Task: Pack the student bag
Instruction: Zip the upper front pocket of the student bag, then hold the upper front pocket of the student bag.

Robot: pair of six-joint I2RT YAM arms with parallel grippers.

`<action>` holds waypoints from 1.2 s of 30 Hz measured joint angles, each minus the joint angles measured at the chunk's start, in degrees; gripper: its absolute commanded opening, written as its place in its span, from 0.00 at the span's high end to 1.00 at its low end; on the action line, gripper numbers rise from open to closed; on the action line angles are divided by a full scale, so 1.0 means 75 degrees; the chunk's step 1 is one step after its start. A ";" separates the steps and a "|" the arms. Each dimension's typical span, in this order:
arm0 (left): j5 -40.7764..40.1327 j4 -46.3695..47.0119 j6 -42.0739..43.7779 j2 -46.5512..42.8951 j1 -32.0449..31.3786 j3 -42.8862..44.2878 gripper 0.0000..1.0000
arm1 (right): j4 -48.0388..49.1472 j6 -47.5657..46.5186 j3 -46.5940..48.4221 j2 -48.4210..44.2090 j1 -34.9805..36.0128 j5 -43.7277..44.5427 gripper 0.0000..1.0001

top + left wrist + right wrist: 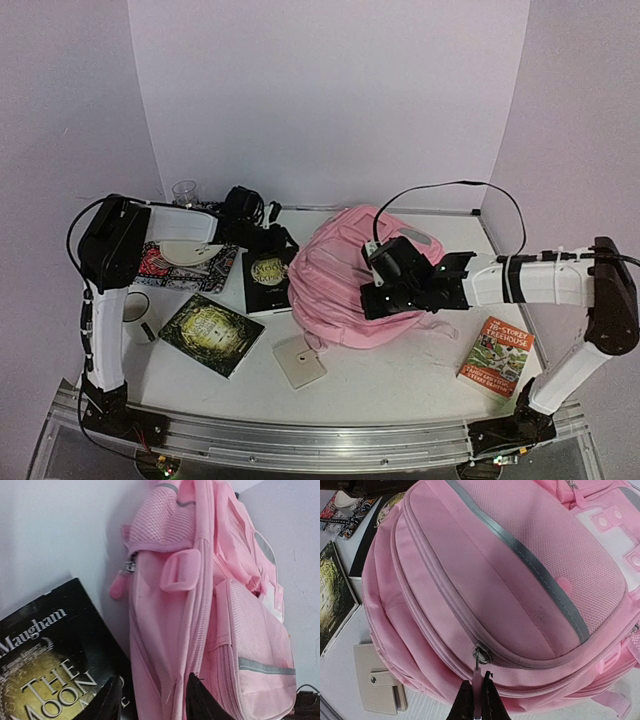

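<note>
Black right pincer [477, 690] nips soft pink student bag's [510, 580] flat zip-pull [478, 672].

Student bag [340, 295] sits mid-tabletop [400, 385]. One book [265, 282] lies just left of it, another [211, 333] nearer and further left. Wallet [299, 361] lies just near of the bag, third book [497, 357] near right. Right end effector [477, 681] is at the bag's zip pull [479, 660].

Soft, matt pink cloth covers the student bag [335, 290], with open-weave mesh panels, a grey reflective strip and a dull metal zip pull [479, 655]. At its nine o'clock lies a glossy black paperback [45, 680]; at seven o'clock, a smooth cream leather-look wallet [375, 687].
</note>
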 measured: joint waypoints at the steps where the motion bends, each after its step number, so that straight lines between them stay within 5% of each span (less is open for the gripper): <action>1: -0.0058 0.0100 -0.0118 -0.0157 0.0029 -0.0208 0.48 | -0.0004 -0.0011 0.0073 0.0064 -0.0005 -0.0037 1.00; 11: -0.0411 0.1309 -0.2057 -0.2483 -0.0817 -0.2670 0.37 | 0.0053 -0.0146 0.0408 0.0491 -0.0009 -0.0207 1.00; 25: -0.0761 0.1877 -0.4103 -0.1887 -0.1889 -0.2433 0.44 | 0.0277 -0.0183 0.0408 0.0508 -0.0009 -0.0246 1.00; 30: -0.0707 0.1887 -0.4349 -0.1457 -0.2072 -0.2034 0.54 | 0.0292 -0.0230 0.0408 0.0521 -0.0009 -0.0247 1.00; 36: -0.0579 0.1797 -0.4542 -0.1088 -0.2114 -0.1693 0.95 | 0.0276 -0.0358 0.0406 0.0540 -0.0031 -0.0213 1.00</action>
